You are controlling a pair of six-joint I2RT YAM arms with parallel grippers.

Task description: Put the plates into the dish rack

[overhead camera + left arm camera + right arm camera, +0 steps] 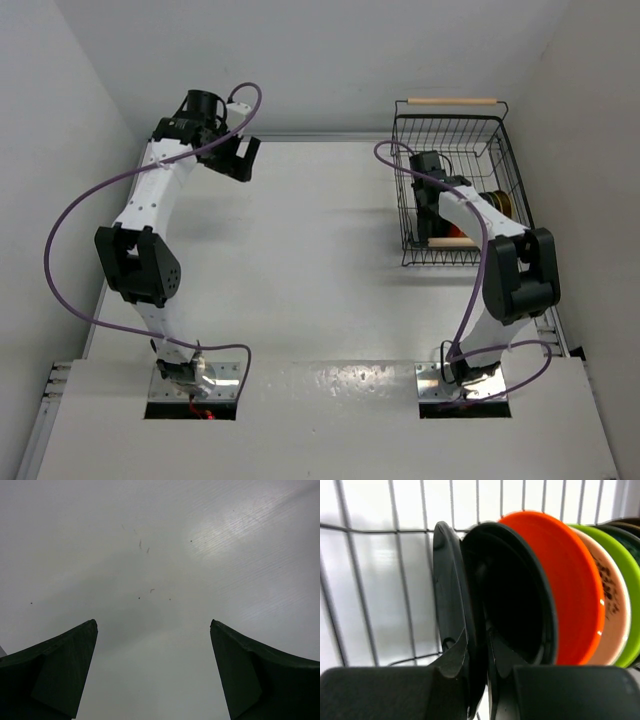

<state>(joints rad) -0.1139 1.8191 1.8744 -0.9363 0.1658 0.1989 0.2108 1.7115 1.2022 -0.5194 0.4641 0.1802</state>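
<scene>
In the right wrist view a row of plates stands on edge inside the dish rack: two black plates, an orange-red one, a cream one, a lime green one. My right gripper is shut on the rim of the leftmost black plate. From above, the right gripper reaches down into the dish rack at the back right. My left gripper hangs open at the back left, with only bare table between its fingers.
The rack has light wooden rod handles at its far end and near end. A side wall stands close on its right. The purple cables loop beside both arms. The white tabletop stretches between the arms.
</scene>
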